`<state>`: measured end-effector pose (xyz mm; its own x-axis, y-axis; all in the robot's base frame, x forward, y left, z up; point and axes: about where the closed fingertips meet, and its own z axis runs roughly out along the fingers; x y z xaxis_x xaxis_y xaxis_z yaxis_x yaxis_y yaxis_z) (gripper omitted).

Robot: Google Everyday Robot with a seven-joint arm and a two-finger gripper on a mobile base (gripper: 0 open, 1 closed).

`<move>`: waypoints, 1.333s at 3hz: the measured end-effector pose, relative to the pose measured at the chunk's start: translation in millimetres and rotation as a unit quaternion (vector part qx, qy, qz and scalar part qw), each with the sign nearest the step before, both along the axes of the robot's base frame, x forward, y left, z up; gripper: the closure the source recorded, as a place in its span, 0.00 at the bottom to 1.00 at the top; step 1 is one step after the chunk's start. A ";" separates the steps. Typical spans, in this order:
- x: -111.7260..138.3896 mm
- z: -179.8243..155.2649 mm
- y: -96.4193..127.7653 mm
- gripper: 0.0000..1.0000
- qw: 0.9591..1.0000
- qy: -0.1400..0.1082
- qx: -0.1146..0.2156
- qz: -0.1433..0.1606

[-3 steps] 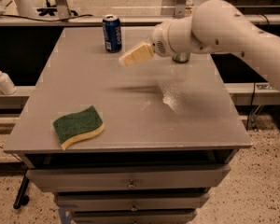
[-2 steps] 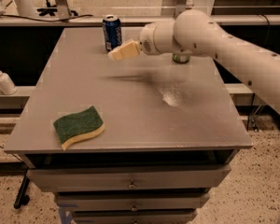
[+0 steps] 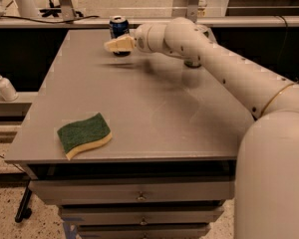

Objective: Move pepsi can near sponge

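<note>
At table point(image 3: 154, 113) rear, gripper point(image 3: 115, 45) by pepsi can point(image 3: 119, 25)

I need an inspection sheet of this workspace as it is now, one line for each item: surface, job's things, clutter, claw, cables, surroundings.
Surface: grey table with drawers below it.
Job's things: pepsi can upright at the far edge; sponge flat near the front left corner, green side up, far from the can.
Clutter: one small dark shape under the arm, unclear what it is.
Claw: claw low over the table, right in front of the can and covering its lower part; contact cannot be told.
Cables: dark cable along the ledge behind the table, left side.
Surroundings: pump bottle on a lower ledge at left; speckled floor.
</note>
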<state>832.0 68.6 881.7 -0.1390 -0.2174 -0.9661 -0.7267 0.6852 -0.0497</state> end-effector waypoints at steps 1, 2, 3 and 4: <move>24.4 6.5 18.9 0.18 1.000 -0.006 0.031 0.002; 26.0 14.0 17.4 0.42 0.999 -0.008 0.051 -0.003; 5.7 21.6 10.9 0.65 0.998 -0.013 0.062 -0.002; -37.7 35.3 0.1 0.88 0.997 -0.025 0.067 0.006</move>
<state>794.3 68.7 917.0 -0.0889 -0.0862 -0.9923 -0.7334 0.6798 0.0066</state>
